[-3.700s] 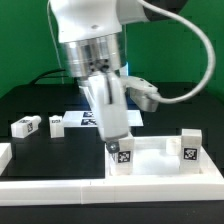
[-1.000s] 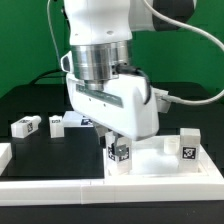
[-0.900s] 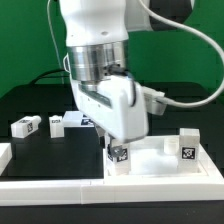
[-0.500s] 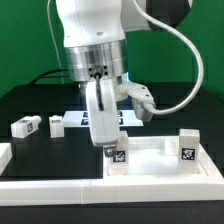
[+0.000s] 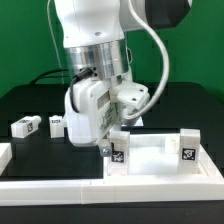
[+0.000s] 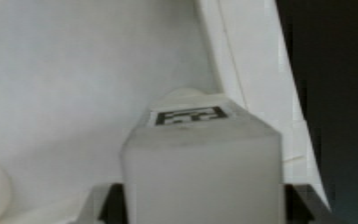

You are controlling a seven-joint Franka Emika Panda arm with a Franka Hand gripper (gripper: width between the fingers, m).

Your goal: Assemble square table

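My gripper (image 5: pixel 107 147) pinches the tagged leg (image 5: pixel 121 154), upright at a corner of the square tabletop (image 5: pixel 160 168). I judge this grip lets me twist it home.

White square table (image 5: pixel 165 170) and leg (image 5: pixel 121 155) (black-and-white tags (image 5: pixel 188 153)); black worktop (image 5: pixel 30 105); green wall (image 5: pixel 20 40).

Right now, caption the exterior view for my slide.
Claw grips an upright leg at a corner of the square table top; a second leg stands nearby.
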